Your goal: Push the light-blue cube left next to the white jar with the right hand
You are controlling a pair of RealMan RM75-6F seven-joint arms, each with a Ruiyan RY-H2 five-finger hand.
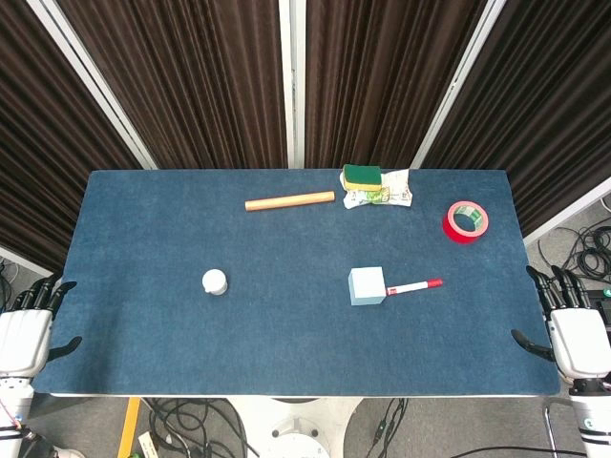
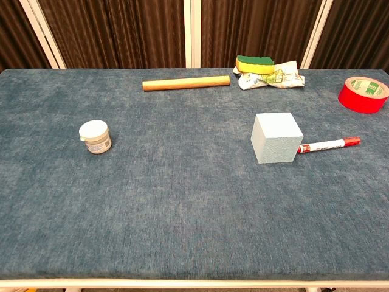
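The light-blue cube (image 1: 367,285) (image 2: 276,137) sits on the blue table right of centre. A small white jar (image 1: 215,281) (image 2: 95,136) stands well to its left, with a wide stretch of bare cloth between them. My right hand (image 1: 573,329) hangs off the table's right edge, fingers spread, holding nothing, far from the cube. At the left edge my left hand (image 1: 27,324) is likewise off the table with fingers apart and nothing in it. Neither hand shows in the chest view.
A red-capped marker (image 1: 414,286) (image 2: 329,145) lies touching the cube's right side. At the back are a wooden dowel (image 1: 289,201) (image 2: 186,83), a yellow-green sponge (image 1: 361,176) (image 2: 254,63) on a crumpled wrapper (image 1: 387,196), and a red tape roll (image 1: 466,221) (image 2: 363,93).
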